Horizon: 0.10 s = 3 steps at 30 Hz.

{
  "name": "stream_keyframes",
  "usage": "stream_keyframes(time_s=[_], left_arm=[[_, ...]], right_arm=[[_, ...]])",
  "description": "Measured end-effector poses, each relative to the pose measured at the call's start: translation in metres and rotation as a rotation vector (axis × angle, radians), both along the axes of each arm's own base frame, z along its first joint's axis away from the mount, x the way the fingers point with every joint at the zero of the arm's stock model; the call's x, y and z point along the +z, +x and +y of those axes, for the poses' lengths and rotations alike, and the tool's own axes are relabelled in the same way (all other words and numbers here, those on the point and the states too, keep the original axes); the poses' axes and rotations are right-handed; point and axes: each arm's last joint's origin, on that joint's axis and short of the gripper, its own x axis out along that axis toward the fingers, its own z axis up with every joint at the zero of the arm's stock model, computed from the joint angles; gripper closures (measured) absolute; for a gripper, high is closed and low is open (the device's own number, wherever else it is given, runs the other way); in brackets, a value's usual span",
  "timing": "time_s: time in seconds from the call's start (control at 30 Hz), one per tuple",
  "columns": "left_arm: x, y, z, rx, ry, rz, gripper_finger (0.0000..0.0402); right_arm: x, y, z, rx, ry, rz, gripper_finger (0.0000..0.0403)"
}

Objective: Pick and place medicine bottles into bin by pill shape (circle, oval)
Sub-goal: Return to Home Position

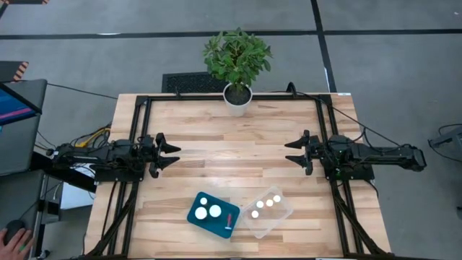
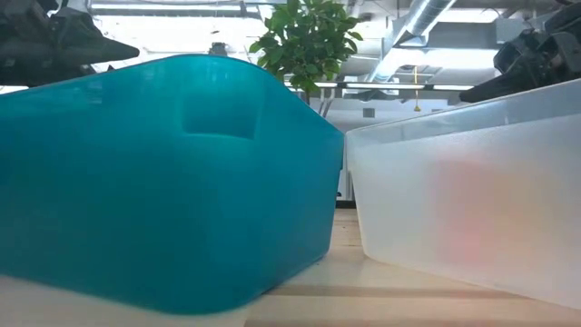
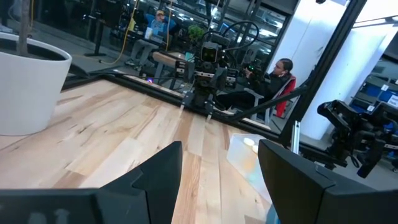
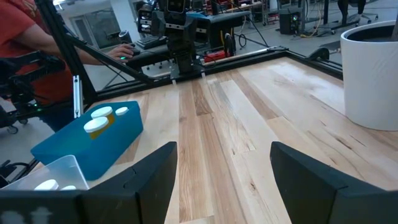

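Wooden counter, left hand open at its left side, right hand open at its right, white-capped medicine bottles in near teal bin and clear bin.

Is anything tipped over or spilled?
Nothing spilled. The bottles stand caps-up in the teal bin and clear bin, none on the table. Both bins sit slanted to its edge. A small red thing in the teal bin is unclear. The left gripper and right gripper wait at the sides.
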Motion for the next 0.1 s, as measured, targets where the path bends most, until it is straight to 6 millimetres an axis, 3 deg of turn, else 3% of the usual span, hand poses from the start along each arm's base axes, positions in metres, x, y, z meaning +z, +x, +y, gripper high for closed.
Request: stream_keyframes(time_s=[0.1], left_arm=[[0.0000, 0.0000, 0.0000, 0.000, 0.000, 0.000, 0.0198]], right_arm=[[0.0000, 0.0000, 0.0000, 0.000, 0.000, 0.000, 0.0132]])
